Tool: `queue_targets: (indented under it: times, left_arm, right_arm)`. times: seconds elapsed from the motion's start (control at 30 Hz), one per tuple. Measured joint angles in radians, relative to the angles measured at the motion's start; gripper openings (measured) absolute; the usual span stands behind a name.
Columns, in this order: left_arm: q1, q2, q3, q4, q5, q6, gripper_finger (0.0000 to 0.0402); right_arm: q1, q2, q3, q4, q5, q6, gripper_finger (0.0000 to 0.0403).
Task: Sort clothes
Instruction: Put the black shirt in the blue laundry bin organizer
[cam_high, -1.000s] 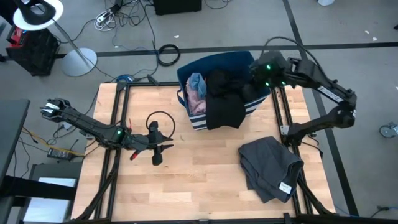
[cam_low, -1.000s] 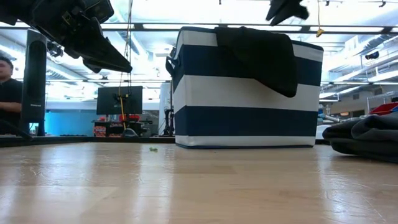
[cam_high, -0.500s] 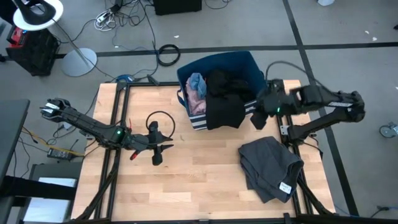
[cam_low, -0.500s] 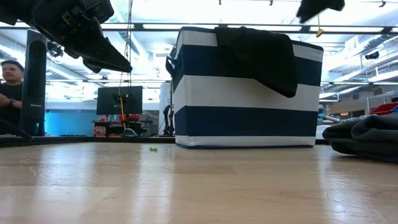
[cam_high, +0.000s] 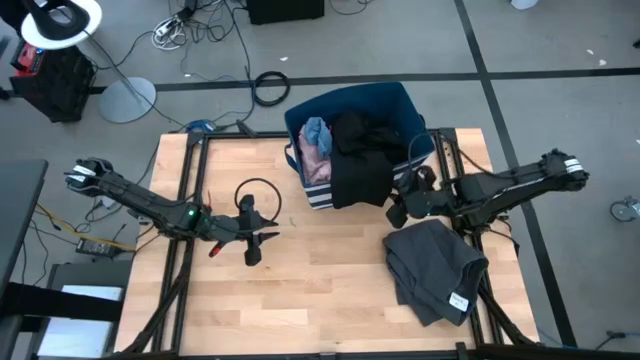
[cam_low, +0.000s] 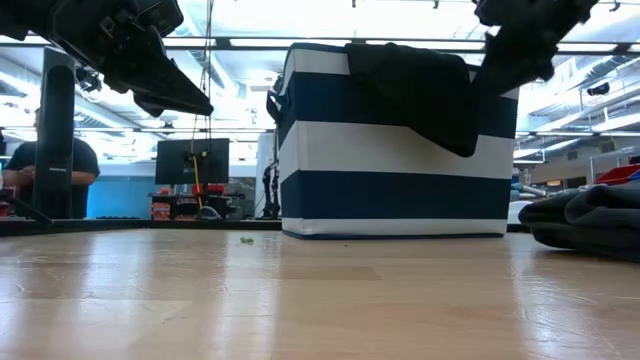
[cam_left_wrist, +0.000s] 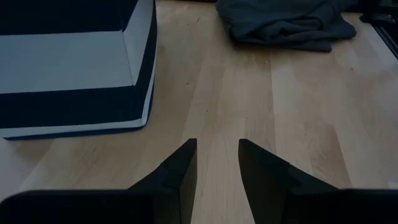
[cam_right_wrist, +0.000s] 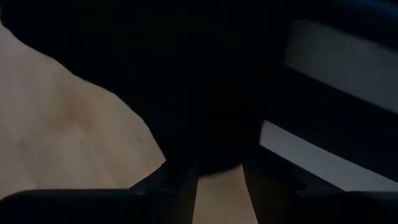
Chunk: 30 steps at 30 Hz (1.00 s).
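High view: pale wood surface (cam_high: 300, 290) over grey floor; striped bin (cam_high: 352, 150) holding clothes (cam_high: 345, 150), black garment (cam_high: 362, 175) draped over its rim, grey garment (cam_high: 432, 268) near the right edge. Left end effector (cam_high: 252, 245) parked left, parted, empty. Low view: person (cam_low: 45, 180) behind. Right wrist view: right end effector (cam_right_wrist: 219, 186) beside the black garment, parted, empty.

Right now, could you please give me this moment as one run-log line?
left gripper: open, waiting over table | right gripper: open beside bin, facing black garment draped over rim | grey garment: on table
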Motion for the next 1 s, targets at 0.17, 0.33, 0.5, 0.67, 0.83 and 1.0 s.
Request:
queue_targets:
  times: [0.17, 0.33, 0.5, 0.67, 0.83, 1.0]
  left_arm:
    - [0.000, 0.000, 0.000, 0.000, 0.000, 0.000, 0.0122]
    - [0.000, 0.000, 0.000, 0.000, 0.000, 0.000, 0.0122]
    - [0.000, 0.000, 0.000, 0.001, 0.000, 0.000, 0.0122]
    - [0.000, 0.000, 0.000, 0.008, 0.000, 0.000, 0.0122]
    - [0.000, 0.000, 0.000, 0.023, 0.000, 0.000, 0.0122]
    - [0.000, 0.000, 0.000, 0.023, 0.000, 0.000, 0.0122]
  right_arm:
    - [-0.001, 0.001, -0.103, 0.251, 0.016, -0.076, 0.0123]
    - [-0.001, 0.006, -0.142, 0.441, 0.014, -0.141, 0.0116]
    - [0.002, 0.014, -0.142, 0.655, -0.033, -0.262, 0.0100]
    - [0.002, 0.014, -0.129, 0.803, -0.065, -0.349, 0.0085]
    - [-0.006, 0.015, -0.048, 0.806, -0.069, -0.431, 0.0073]
    - [-0.080, 0.015, 0.074, 0.793, -0.071, -0.560, 0.0059]
